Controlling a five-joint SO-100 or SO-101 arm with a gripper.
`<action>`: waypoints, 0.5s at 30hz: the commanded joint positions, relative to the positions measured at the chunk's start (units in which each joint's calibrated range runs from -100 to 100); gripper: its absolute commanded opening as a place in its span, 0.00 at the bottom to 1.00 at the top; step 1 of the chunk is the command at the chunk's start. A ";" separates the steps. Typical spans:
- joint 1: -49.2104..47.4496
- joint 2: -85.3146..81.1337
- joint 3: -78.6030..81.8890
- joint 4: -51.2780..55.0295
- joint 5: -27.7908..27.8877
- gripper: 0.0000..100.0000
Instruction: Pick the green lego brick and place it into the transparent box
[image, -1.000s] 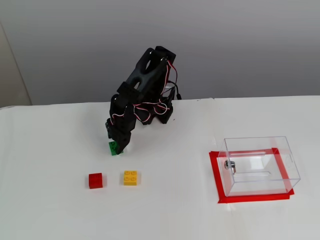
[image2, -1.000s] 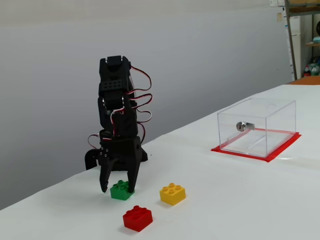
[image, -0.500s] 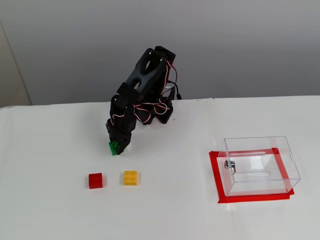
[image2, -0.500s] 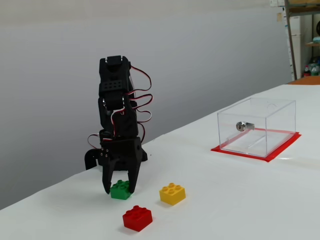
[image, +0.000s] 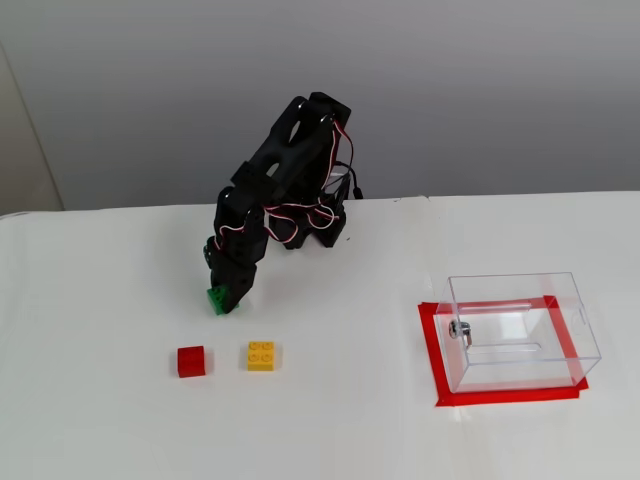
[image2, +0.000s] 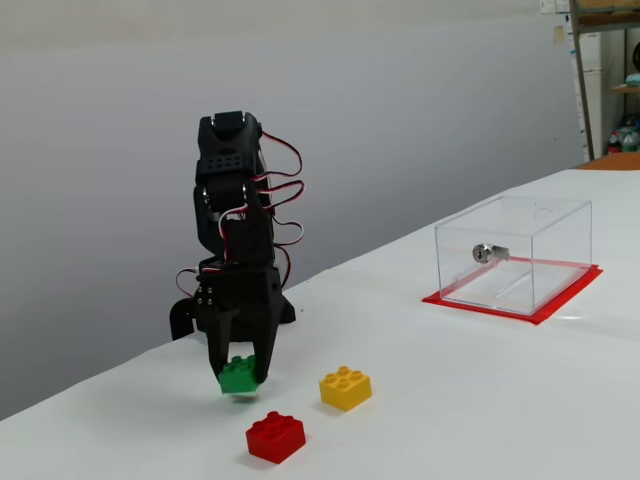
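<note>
I stand in what looks like a lab or a plain test room. My black arm (image2: 235, 260), with open red and white wires, is fixed near the far edge of a white table (image: 90, 420). Behind it is only a bare grey wall (image: 150, 90). Red tape (image: 505, 396) marks a rectangle near the right edge. In a fixed view, storage shelves (image2: 605, 70) stand past the far right corner.

Green lego brick (image2: 238, 376), red brick (image2: 275, 436), yellow brick (image2: 345, 388), black gripper (image2: 240, 375)
</note>
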 joint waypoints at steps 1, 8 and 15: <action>0.57 -1.62 -5.14 0.58 0.21 0.09; -0.17 -12.74 -5.77 0.58 2.87 0.09; -3.58 -24.96 -6.23 5.36 6.26 0.09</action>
